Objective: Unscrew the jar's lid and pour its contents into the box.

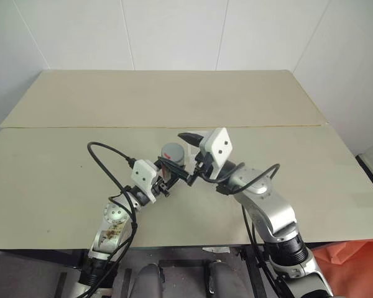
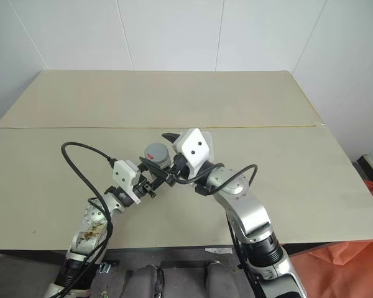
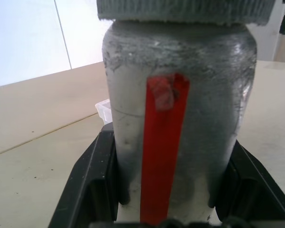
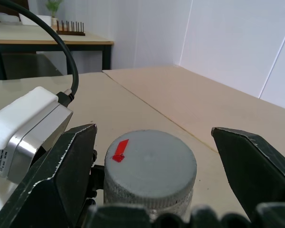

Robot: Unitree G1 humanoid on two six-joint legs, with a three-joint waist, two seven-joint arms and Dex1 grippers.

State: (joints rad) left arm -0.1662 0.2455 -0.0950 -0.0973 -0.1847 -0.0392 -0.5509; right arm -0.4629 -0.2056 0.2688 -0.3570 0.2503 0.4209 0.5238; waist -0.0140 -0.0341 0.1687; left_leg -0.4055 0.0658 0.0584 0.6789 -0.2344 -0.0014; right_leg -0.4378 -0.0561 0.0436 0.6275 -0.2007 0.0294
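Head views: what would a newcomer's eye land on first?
The two grippers meeting over the table's near middle: the left gripper shut on the jar, grey lid on. The right gripper hangs over it, jaws open either side of the lid. The red strip runs down the jar's side.

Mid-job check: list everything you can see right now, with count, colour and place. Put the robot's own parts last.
jar: one, clear with a red strip, held upright above the table, lid still on.
lid: one, grey with a red mark, screwed on the jar, between the right gripper's open fingers.
box: one, translucent, on the table behind the jar, mostly hidden.
table: one, beige, two boards joined by a seam.
left gripper: one, black fingers, shut on the jar's body.
right gripper: one, black fingers, open, either side of the lid, not gripping it.
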